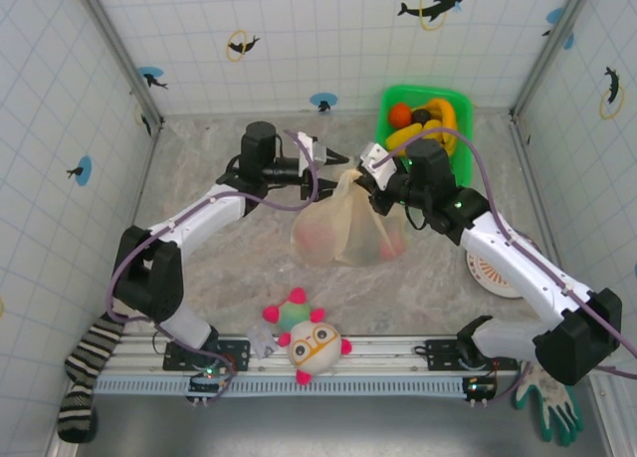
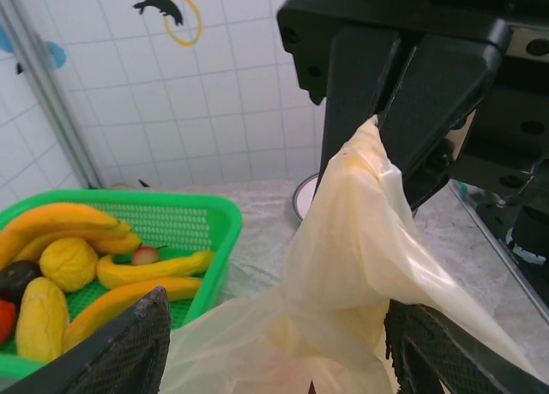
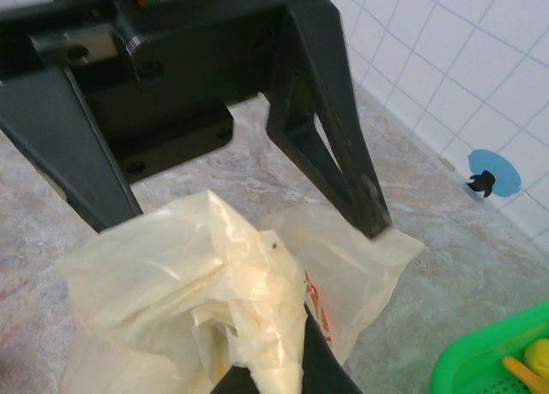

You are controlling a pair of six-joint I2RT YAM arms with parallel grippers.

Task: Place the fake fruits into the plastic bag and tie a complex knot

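The pale-yellow plastic bag (image 1: 343,228) rests on the table's middle, and reddish fake fruits (image 1: 318,234) show through its film. My right gripper (image 3: 287,360) is shut on the bunched top of the bag (image 3: 214,282) and holds it up. The left wrist view has that right gripper (image 2: 377,124) pinching the bag's peak (image 2: 360,239). My left gripper (image 2: 274,325) is open, its fingers (image 2: 129,342) standing either side of the bag. More fake fruits, bananas (image 2: 129,269) among them, lie in the green basket (image 1: 386,104). The knot is out of view.
A white plush ball (image 1: 311,342) with pink knobs lies by the near rail. A white round dish (image 1: 493,273) sits under the right arm. A striped sock (image 1: 85,377) and a green glove (image 1: 557,407) hang at the front corners. Tiled walls surround the table.
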